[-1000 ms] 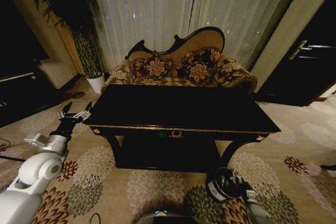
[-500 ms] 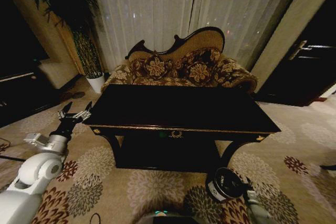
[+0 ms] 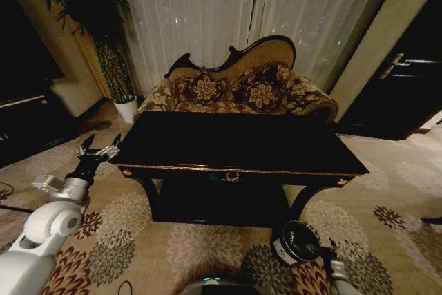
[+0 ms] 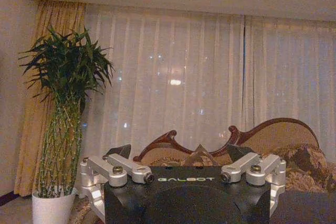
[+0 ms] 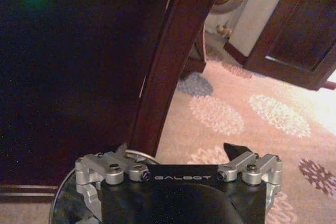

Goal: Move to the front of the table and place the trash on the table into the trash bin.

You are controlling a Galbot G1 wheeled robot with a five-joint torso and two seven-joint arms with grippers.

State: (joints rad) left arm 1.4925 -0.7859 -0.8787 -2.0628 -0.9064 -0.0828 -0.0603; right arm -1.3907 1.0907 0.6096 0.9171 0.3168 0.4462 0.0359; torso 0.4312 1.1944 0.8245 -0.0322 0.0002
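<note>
Head view unchanged, left gripper (image 3: 97, 150) spread beside table (image 3: 238, 144), right gripper (image 3: 324, 249) open, by trash bin (image 3: 295, 242).

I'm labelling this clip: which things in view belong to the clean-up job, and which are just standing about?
Job:
- table
- trash bin, on the carpet by the table's right leg
- left tool, open, off the table's left corner
- right tool, open, low beside the bin

Standing about:
- patterned sofa
- potted plant
- curtains
- dark door
</note>
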